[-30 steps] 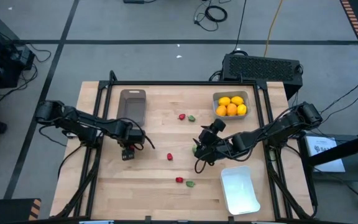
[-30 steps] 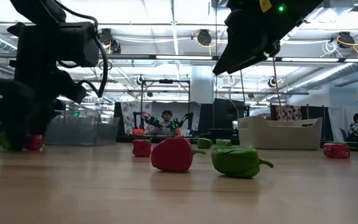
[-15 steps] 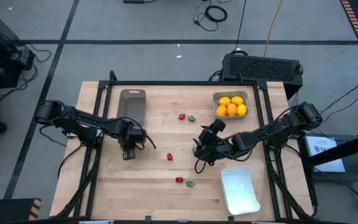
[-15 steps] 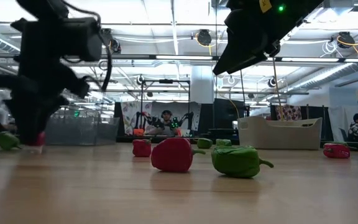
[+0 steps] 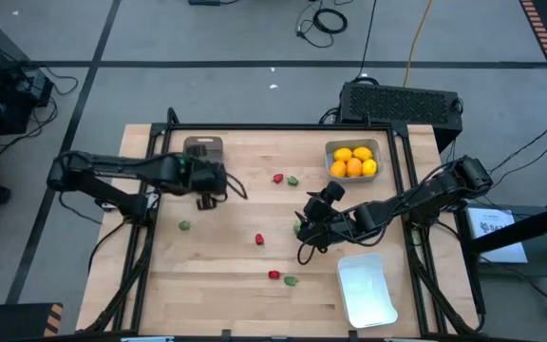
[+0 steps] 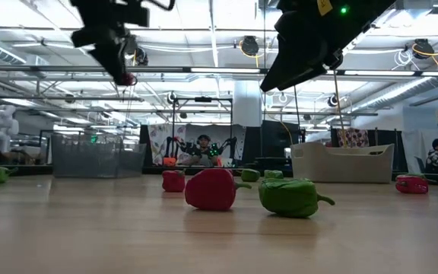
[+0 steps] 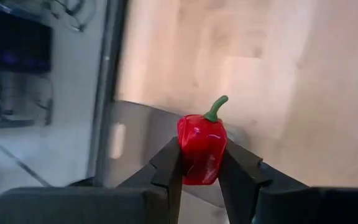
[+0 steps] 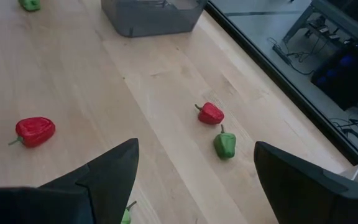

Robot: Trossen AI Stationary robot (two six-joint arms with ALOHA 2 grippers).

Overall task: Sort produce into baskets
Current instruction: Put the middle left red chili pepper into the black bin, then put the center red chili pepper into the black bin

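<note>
My left gripper (image 5: 206, 195) hangs above the near end of the brown-grey basket (image 5: 202, 152), shut on a red pepper (image 7: 202, 148). My right gripper (image 5: 304, 228) waits open at mid-table over a green piece (image 8: 126, 218). A green pepper (image 5: 185, 225) lies on the table near the left arm. More red pieces (image 5: 259, 239) (image 5: 277, 178) (image 5: 273, 275) and green pieces (image 5: 292, 180) (image 5: 291, 281) lie loose on the wood. The grey-blue basket (image 5: 331, 173) at the far right holds yellow and orange citrus (image 5: 353, 161). The white basket (image 5: 366, 290) sits near right. My left gripper pinches the red pepper's body by its two sides (image 7: 185, 155) between the two fingertips (image 7: 169, 163), slanting down from above. The pepper's green stem (image 7: 217, 107) points away from the fingers. It is lifted clear, high over the table in the low view.
A black box (image 5: 402, 103) stands beyond the table's far right edge. Open wood lies between the left arm and the table's near edge. The low view shows a red pepper (image 6: 211, 189) and a green pepper (image 6: 291, 196) close to the camera.
My left gripper has shut on the red pepper on the table, then risen and gone toward the far edge, over the brown-grey basket's near end, tipping less steeply. The pepper is lifted clear. The green pepper beside it stays on the table.
</note>
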